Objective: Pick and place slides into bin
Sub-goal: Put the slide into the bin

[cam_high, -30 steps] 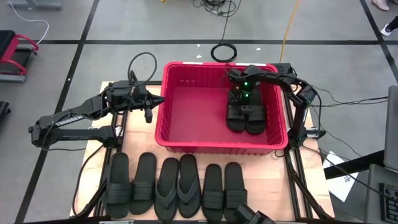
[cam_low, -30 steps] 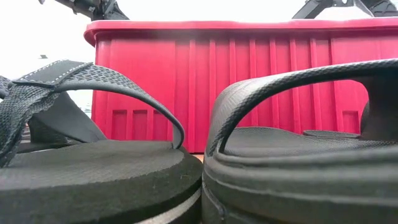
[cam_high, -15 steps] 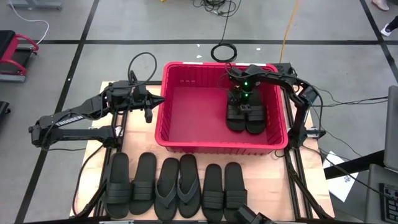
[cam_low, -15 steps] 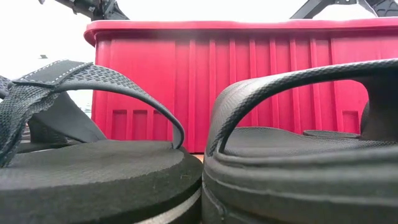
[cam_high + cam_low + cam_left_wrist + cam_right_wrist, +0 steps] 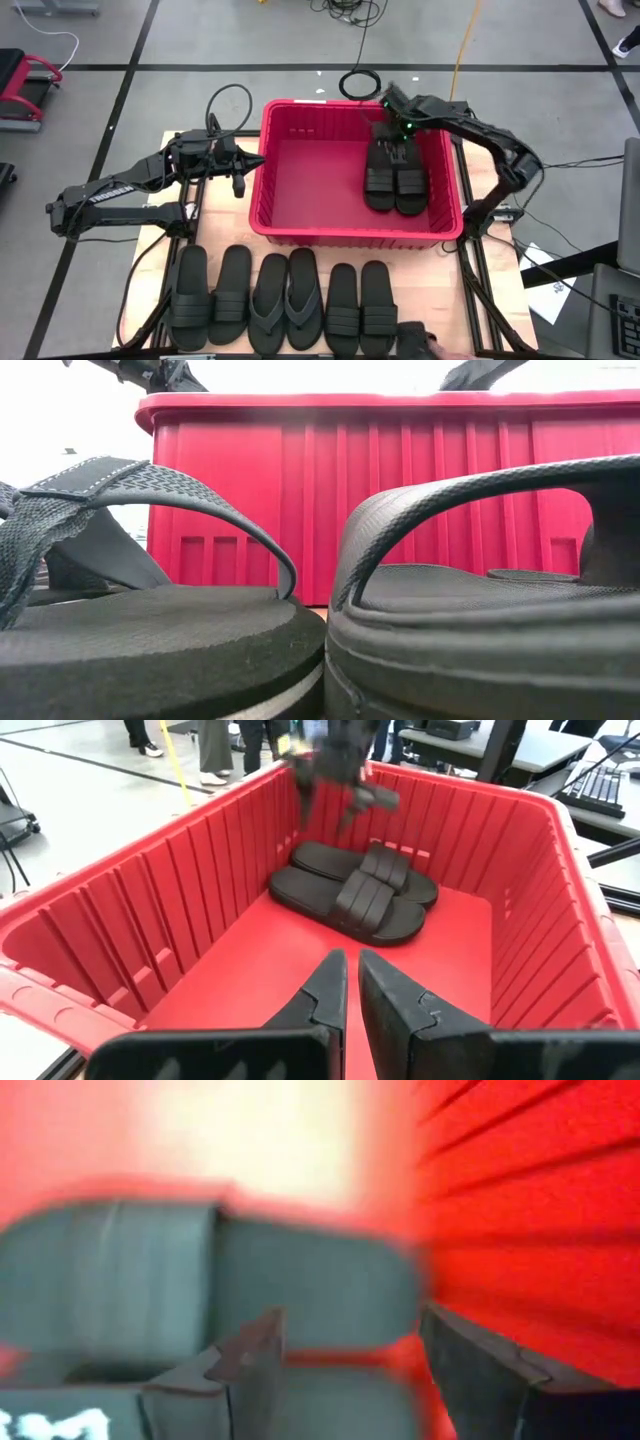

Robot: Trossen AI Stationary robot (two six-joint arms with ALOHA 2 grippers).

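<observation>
The red bin (image 5: 300, 225) stands at the table's middle. Two black ribbed-strap slides (image 5: 394, 180) lie side by side, soles down, on its floor by its right wall; they also show in the left wrist view (image 5: 355, 890). My right gripper (image 5: 390, 112) hangs open above their far ends, touching nothing (image 5: 345, 1370). My left gripper (image 5: 245, 165) waits shut outside the bin's left wall (image 5: 350, 990). Several more black slides (image 5: 285, 300), two of them thong flip-flops (image 5: 286, 298), lie in a row on the table in front of the bin.
In the low view the flip-flops' straps (image 5: 150, 490) fill the foreground before the bin's near wall (image 5: 400, 490). The left half of the bin's floor (image 5: 310, 185) is bare. Cables and a coiled cord (image 5: 358, 84) lie on the floor beyond the table.
My right gripper has gone quickly up and toward the table's far edge, away from the two slides in the bin. The slides stay lying on the bin's floor.
</observation>
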